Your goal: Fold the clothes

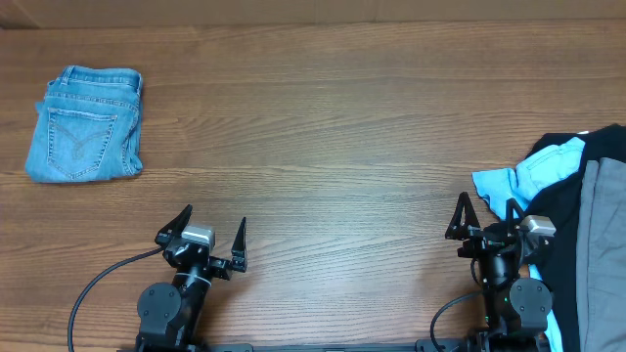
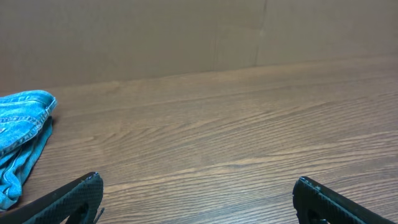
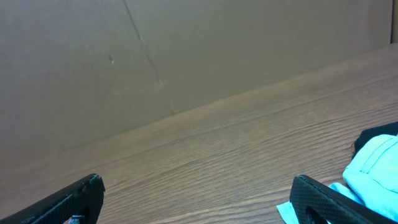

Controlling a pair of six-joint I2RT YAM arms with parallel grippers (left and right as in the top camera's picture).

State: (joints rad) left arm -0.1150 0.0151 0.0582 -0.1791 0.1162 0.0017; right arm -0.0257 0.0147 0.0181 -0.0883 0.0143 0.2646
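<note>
The left tool [image 1: 215,217] is sitting at the near edge of the counter [image 1: 323,127], with its fingers spread wide and gripping nothing. The right tool [image 1: 486,207] is sitting at the near right. It is likewise spread wide and empty, and its outer finger is just beside the unfolded pile.

That pile is lying at the right edge of the counter:
- A grey garment [image 1: 604,244] is occupying the edge side.
- A black garment [image 1: 572,200] is lying next to it.
- A sky-blue garment [image 1: 533,176] is protruding toward the centre.

Farther back on the left, a light-blue denim garment [image 1: 86,122] is lying folded. Its back pocket is facing up, and it is well apart from both tools. A brown cardboard wall [image 2: 186,31] is standing along the far edge.
</note>
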